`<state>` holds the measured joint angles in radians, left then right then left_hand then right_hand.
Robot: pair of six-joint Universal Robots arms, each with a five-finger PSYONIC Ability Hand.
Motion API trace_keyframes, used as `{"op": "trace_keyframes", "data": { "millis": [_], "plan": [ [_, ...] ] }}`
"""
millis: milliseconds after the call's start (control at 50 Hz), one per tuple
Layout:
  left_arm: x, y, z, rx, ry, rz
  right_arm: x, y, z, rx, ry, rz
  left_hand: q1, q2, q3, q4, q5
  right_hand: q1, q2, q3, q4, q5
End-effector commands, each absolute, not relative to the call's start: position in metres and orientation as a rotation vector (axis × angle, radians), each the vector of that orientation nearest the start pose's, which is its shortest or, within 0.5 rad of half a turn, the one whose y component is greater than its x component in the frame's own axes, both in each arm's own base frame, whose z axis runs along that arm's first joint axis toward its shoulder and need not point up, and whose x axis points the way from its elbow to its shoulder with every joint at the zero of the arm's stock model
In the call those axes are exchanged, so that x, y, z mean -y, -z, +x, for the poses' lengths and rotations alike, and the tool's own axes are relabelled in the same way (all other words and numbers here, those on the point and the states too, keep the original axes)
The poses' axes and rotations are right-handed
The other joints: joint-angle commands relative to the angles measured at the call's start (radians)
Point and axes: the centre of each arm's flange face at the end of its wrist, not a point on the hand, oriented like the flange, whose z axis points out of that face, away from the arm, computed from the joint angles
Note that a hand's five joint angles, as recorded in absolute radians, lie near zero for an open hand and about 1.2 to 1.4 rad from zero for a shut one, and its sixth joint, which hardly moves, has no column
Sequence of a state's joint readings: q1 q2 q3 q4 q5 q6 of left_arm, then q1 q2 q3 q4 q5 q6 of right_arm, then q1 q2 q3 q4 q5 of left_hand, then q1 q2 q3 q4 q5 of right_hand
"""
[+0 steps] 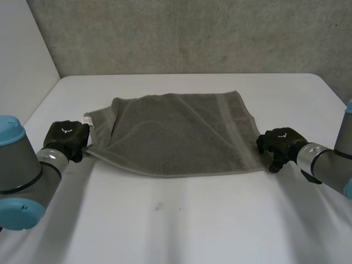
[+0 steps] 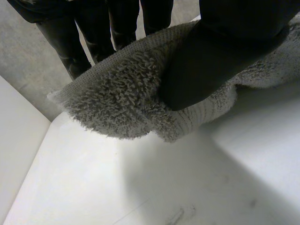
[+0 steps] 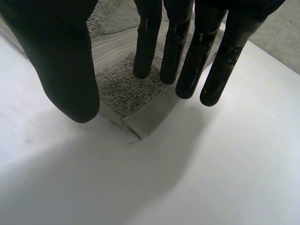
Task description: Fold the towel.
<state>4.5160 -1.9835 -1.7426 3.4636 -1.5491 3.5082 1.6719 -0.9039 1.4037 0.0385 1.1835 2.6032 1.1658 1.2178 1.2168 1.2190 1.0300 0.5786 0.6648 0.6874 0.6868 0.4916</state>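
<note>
one fold looks done: the grey towel lies doubled on the white table. left hand pinches its near-left corner, right hand is down on the table, straight-fingered, holding nothing, at the near-right corner; further folds remain

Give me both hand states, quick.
Left hand: shut on the towel, pinching its corner.
Right hand: open, at another towel corner.

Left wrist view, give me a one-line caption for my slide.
Left hand pinches an edge of the grey towel, holding it just off the white table.
</note>
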Motion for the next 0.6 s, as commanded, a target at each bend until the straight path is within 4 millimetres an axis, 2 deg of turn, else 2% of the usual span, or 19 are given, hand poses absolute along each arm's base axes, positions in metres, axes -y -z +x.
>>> {"op": "trace_keyframes", "data": {
  "millis": [20, 240, 380, 440, 480, 500, 520, 600],
  "plan": [
    [0.310, -0.151, -0.197, -2.325, 1.856, 0.693, 0.356, -0.119, 0.204, -2.349, 1.574, -1.088, 0.230, 0.178, 0.179, 0.177, 0.192, 0.249, 0.163, 0.140, 0.141, 0.162],
    [0.310, -0.150, -0.197, -2.327, 1.855, 0.694, 0.364, -0.115, 0.207, -2.340, 1.592, -1.091, 0.230, 0.178, 0.179, 0.177, 0.192, 0.281, 0.195, 0.173, 0.173, 0.194],
    [0.309, -0.150, -0.197, -2.330, 1.851, 0.694, 0.365, -0.111, 0.217, -2.314, 1.595, -1.115, 0.230, 0.178, 0.179, 0.177, 0.192, 0.325, 0.239, 0.217, 0.217, 0.238],
    [0.309, -0.150, -0.197, -2.334, 1.846, 0.697, 0.367, -0.109, 0.218, -2.312, 1.600, -1.110, 0.230, 0.178, 0.179, 0.177, 0.192, 0.463, 0.377, 0.355, 0.355, 0.376],
    [0.308, -0.150, -0.197, -2.335, 1.844, 0.696, 0.369, -0.112, 0.219, -2.300, 1.627, -1.098, 0.230, 0.178, 0.179, 0.177, 0.192, 0.712, 0.625, 0.603, 0.603, 0.624],
    [0.308, -0.150, -0.197, -2.335, 1.844, 0.696, 0.369, -0.112, 0.219, -2.300, 1.627, -1.098, 0.230, 0.178, 0.179, 0.177, 0.192, 0.713, 0.627, 0.604, 0.605, 0.625],
    [0.308, -0.150, -0.197, -2.335, 1.844, 0.696, 0.370, -0.115, 0.220, -2.291, 1.642, -1.097, 0.230, 0.178, 0.179, 0.177, 0.192, 0.817, 0.730, 0.708, 0.708, 0.729],
    [0.308, -0.150, -0.197, -2.335, 1.844, 0.696, 0.371, -0.130, 0.220, -2.269, 1.687, -1.070, 0.230, 0.178, 0.179, 0.177, 0.192, 0.818, 0.731, 0.709, 0.709, 0.730]
  ]
}}
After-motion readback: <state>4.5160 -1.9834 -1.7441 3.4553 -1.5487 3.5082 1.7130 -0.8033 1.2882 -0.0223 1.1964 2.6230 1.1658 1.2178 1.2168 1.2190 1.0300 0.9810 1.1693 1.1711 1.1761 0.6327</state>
